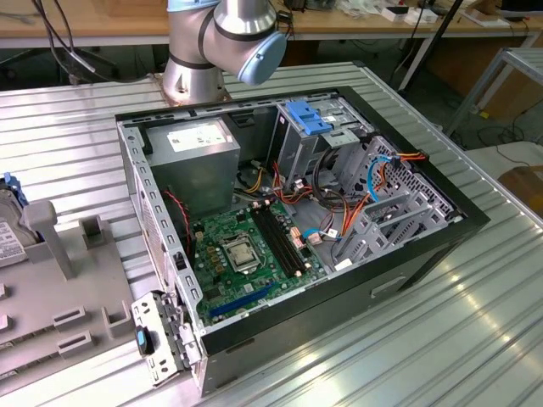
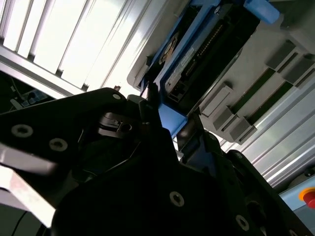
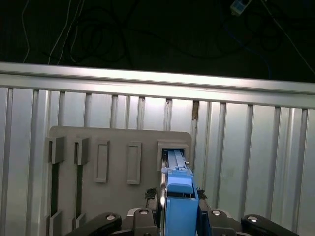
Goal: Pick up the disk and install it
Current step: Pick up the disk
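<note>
Clenching tight, the end effector (image 3: 180,216) grips the disk (image 3: 179,189) by its blue rail, standing on edge in the grey holder (image 3: 118,142) on the counter (image 3: 246,147).

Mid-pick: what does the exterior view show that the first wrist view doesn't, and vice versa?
Exterior view: the open black computer case with green motherboard, grey metal box with a white label, and metal cage with a blue latch. First wrist view: the blue-railed rectangular disk standing in a holder slot, the black gripper at it. Both: the grey slotted holder plate on the ribbed metal table.
</note>
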Action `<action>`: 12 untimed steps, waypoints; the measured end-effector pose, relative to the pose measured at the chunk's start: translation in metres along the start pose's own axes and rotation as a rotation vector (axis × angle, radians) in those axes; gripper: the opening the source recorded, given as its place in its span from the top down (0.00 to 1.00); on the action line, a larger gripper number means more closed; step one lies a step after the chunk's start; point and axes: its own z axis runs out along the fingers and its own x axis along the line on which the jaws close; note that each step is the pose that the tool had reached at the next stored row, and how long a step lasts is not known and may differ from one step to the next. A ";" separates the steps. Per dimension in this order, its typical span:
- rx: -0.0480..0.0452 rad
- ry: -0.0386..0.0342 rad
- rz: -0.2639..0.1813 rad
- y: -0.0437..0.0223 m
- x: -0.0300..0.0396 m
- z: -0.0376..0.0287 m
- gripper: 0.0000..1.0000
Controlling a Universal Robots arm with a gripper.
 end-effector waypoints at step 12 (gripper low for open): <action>0.0000 0.0000 0.000 0.0000 0.0000 0.0018 0.63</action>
